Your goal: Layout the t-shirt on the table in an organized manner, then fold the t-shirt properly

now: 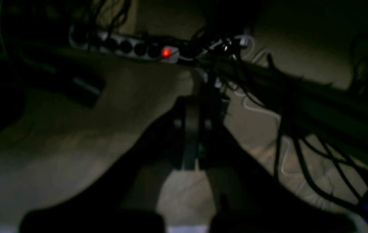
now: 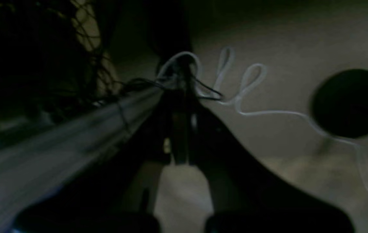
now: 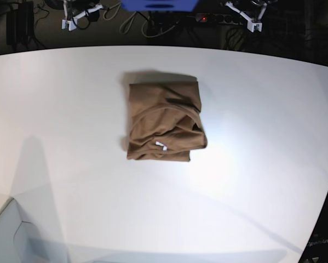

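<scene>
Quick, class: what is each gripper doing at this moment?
Left gripper: closed, holding nothing, away from the t-shirt.
Right gripper: closed, holding nothing.

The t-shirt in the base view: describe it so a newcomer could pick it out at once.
Start from the large white table that fills the base view. Just above and left of its middle lies the t-shirt, a tan-brown cloth folded into a rough square. It is the only cloth on the table, with a small white label showing near its lower edge.

Robotics lab: white table [image 3: 262, 109], power strip [image 1: 132, 48] (lit switch), tangled cables [image 1: 316, 155].
</scene>
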You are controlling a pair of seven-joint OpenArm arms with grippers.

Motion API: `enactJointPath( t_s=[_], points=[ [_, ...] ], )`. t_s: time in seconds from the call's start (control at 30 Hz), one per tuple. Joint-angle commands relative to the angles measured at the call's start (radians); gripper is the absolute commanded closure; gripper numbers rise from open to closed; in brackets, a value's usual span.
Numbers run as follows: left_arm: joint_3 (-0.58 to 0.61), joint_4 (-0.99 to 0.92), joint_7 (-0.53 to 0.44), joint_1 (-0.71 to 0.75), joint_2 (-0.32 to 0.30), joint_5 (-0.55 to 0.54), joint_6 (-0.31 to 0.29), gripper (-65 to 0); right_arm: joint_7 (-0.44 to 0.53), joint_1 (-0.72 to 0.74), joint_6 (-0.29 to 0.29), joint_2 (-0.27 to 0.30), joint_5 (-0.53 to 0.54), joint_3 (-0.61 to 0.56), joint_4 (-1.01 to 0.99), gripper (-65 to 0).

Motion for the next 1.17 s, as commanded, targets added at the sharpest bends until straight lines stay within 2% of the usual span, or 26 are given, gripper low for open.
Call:
enactJointPath(
  t_s=[0.0, 0.1, 0.17, 0.23, 0.27, 0.3, 0.43, 0.5, 0.53, 0.7, 0.8, 0.87, 1.13],
  points=[
    [0.021, -0.058, -0.056, -0.012, -0.010, 0.004, 0.002, 0.0, 0.042, -0.006, -0.038, 0.024, 0.004, 0.003, -0.036, 0.0],
    [0.043, -0.254, -0.202, -0.093, -0.015, 0.007, 0.017, 0.0, 0.190, 0.026, -0.147, 0.050, 0.003, -0.002, -0.183, 0.0],
    [0.050, -0.334, -0.219, -0.145, -0.012, 0.013, 0.078, 0.0, 0.270, 0.062, -0.199, 0.076, 0.003, -0.045, -0.301, 0.0],
    [0.054, -0.357, -0.213, -0.176, -0.004, 0.016, 0.157, 0.0, 0.341, 0.109, -0.293, 0.099, 0.001, -0.132, -0.440, 0.0],
    [0.064, -0.358, -0.209, -0.182, -0.004, 0.016, 0.190, 0.0, 0.367, 0.129, -0.351, 0.108, 0.001, -0.180, -0.496, 0.0],
    [0.087, -0.358, -0.205, -0.185, 0.002, 0.016, 0.227, 0.0, 0.393, 0.146, -0.434, 0.114, 0.001, -0.241, -0.545, 0.0],
    [0.215, -0.366, -0.200, -0.214, 0.030, 0.015, 0.393, 0.0, 0.421, 0.154, -0.804, 0.110, 0.001, -0.454, -0.570, 0.0],
    [0.278, -0.367, -0.200, -0.220, 0.033, 0.013, 0.434, 0.0, 0.421, 0.152, -0.917, 0.108, 0.001, -0.540, -0.572, 0.0],
    [0.308, -0.367, -0.200, -0.222, 0.039, 0.009, 0.442, 0.0, 0.421, 0.152, -0.942, 0.108, 0.001, -0.569, -0.572, 0.0],
    [0.371, -0.364, -0.200, -0.222, 0.065, 0.012, 0.430, 0.0, 0.419, 0.151, -0.925, 0.108, 0.004, -0.589, -0.578, 0.0],
    [0.382, -0.367, -0.183, -0.220, 0.080, 0.005, 0.342, 0.0, 0.419, 0.151, -0.864, 0.093, 0.004, -0.591, -0.579, 0.0],
    [0.376, -0.360, -0.156, -0.220, 0.085, 0.004, 0.316, 0.0, 0.419, 0.151, -0.822, 0.082, 0.004, -0.591, -0.579, 0.0],
    [0.374, -0.367, -0.147, -0.222, 0.083, 0.004, 0.308, 0.0, 0.378, 0.154, -0.808, 0.062, 0.004, -0.594, -0.579, 0.0]
  ],
)
